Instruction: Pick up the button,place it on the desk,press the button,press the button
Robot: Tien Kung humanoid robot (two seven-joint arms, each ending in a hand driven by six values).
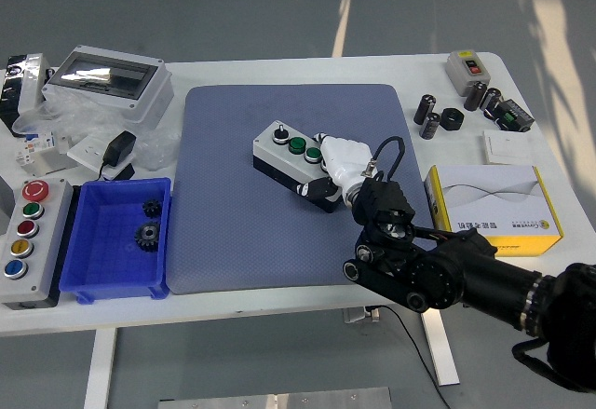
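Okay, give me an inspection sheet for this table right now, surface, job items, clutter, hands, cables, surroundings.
Surface: white table with a blue-grey mat at centre.
Job's things: button box lying on the mat, two green buttons showing.
Clutter: blue bin holding two gears; five-button panel; clear-lidded enclosure; yellow-and-white carton; small switch box.
Grippers: right hand grasping the box's right end; left hand nothing seen.
Cables: black cable looping over the right wrist.
Surroundings: grey floor.

Mat bare left of button box — blue bin flanks it.
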